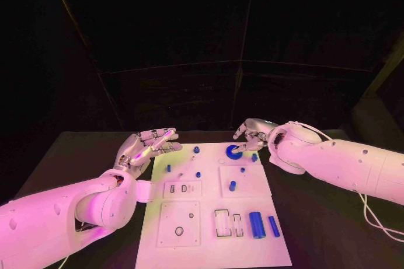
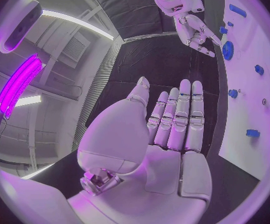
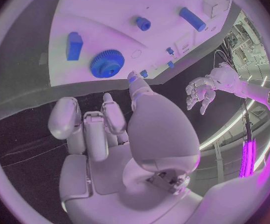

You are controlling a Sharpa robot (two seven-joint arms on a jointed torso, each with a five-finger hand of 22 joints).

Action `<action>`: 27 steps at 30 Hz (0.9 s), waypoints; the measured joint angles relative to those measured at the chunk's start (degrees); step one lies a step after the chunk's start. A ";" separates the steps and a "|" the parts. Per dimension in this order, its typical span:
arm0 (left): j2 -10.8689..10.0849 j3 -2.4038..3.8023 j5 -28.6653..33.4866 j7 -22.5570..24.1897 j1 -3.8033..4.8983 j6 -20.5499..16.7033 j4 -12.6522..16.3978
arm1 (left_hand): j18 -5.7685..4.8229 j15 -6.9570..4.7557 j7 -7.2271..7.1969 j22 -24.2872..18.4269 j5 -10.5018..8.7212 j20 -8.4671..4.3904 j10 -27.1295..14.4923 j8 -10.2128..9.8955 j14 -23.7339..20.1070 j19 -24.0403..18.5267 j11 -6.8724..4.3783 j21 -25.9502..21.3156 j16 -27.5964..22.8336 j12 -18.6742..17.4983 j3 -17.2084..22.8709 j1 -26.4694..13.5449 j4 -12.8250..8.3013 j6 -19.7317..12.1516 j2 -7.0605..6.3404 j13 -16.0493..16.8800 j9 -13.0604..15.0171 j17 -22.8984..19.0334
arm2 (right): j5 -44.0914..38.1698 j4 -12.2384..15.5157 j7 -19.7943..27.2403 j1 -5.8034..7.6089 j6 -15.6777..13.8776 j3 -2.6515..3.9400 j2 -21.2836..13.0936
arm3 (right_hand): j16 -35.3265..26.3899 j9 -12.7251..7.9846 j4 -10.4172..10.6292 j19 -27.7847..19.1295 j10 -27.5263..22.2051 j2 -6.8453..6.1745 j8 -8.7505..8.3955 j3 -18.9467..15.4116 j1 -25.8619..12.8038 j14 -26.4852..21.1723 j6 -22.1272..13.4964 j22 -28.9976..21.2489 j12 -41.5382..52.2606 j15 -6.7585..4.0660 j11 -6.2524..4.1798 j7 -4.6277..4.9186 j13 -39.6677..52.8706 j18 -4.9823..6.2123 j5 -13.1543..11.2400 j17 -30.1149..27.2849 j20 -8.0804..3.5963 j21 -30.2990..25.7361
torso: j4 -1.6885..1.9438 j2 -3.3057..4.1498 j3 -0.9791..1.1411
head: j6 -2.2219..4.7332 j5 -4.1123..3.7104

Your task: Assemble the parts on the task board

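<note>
The desk (image 1: 76, 158) is black and carries the white task board (image 1: 211, 222) lengthwise in front of me, its far end lying between my two hands.

My left hand (image 1: 150, 146) hovers at the board's far left corner, palm turned up, fingers (image 2: 183, 115) straight and side by side, released, grasping nothing. It touches no part.

My right hand (image 1: 251, 136) is at the board's far right corner, above the blue gear. Its fingers (image 3: 85, 129) are partly curled, the thumb reaching toward the board edge. I cannot tell whether the fingertips touch the gear; nothing is seen grasped in them.

Parts on the board, largest first:
- Blue gear (image 3: 107, 63), lying flat near the far right corner, just beside my right fingertips.
- Two long blue cylinders (image 1: 257, 224), side by side at the near right, next to a row of rectangular slots (image 1: 227, 222).
- Blue block (image 3: 74, 46), near the gear at the board's right edge.
- Short blue peg (image 1: 232, 186), standing mid-board on the right plate.
- Several small blue pegs (image 1: 196, 149), scattered across the far half, apart from one another.
</note>
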 measured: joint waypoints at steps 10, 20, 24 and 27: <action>0.33 -0.01 0.00 -0.03 0.00 0.04 -0.39 | 0.01 0.00 0.00 0.00 0.00 -0.09 0.00 0.00 0.00 0.09 0.00 0.00 0.00 -0.01 0.00 0.00 0.00 0.00 0.00 0.00 0.00 -0.01 | -1.50 -1.78 -1.38 -0.01 5.37 -0.01 1.63 | 0.98 0.07 1.06 0.69 1.28 1.56 1.51 -0.95 2.62 0.00 0.00 2.07 10.54 0.41 0.28 0.00 2.42 0.02 0.90 -0.01 0.30 0.94 | 0.16 0.07 -0.04 | -0.23 -0.07; 0.52 -0.01 0.00 -0.07 -0.01 0.07 -0.63 | 0.00 0.00 0.00 0.01 0.00 -0.09 0.00 0.00 0.00 0.09 0.00 0.00 0.00 -0.01 0.00 0.00 0.00 -0.01 0.00 0.00 0.00 -0.01 | -3.32 -2.28 -1.92 -0.02 6.22 -0.01 2.19 | 1.19 0.06 0.52 0.90 1.27 2.18 1.80 -0.78 3.86 0.00 0.00 2.64 11.59 0.41 0.28 0.00 2.41 0.02 1.41 -0.01 0.49 1.19 | -0.02 0.05 -0.05 | -0.51 0.13; 0.53 -0.01 0.00 -0.09 -0.01 0.08 -0.69 | 0.00 0.00 0.00 0.01 0.00 -0.09 0.00 0.00 0.00 0.09 0.00 0.00 0.00 -0.01 0.00 0.00 0.00 -0.01 0.00 0.00 0.00 -0.01 | -3.65 -2.37 -1.99 -0.02 6.23 -0.01 2.35 | 1.19 0.12 0.11 0.90 1.27 2.76 2.17 -0.69 4.44 0.00 0.11 2.70 11.59 0.40 0.28 0.10 2.41 0.02 1.68 -0.02 0.49 1.20 | -0.02 0.04 -0.05 | -0.58 0.10; 0.54 -0.01 0.00 -0.11 -0.01 0.10 -0.73 | 0.00 0.00 0.00 0.01 0.00 -0.09 0.00 -0.21 0.00 0.09 0.00 0.00 -0.23 -0.01 0.16 0.00 -0.16 -0.01 0.00 0.00 0.00 -0.01 | -3.80 -2.50 -2.04 -0.02 6.24 -0.01 2.50 | 1.19 0.12 -0.34 0.90 1.27 3.30 2.17 -0.23 4.98 0.00 0.17 2.76 11.84 0.40 0.28 0.17 2.41 0.02 1.68 -0.02 0.49 1.20 | -0.02 0.04 -0.05 | -0.57 0.02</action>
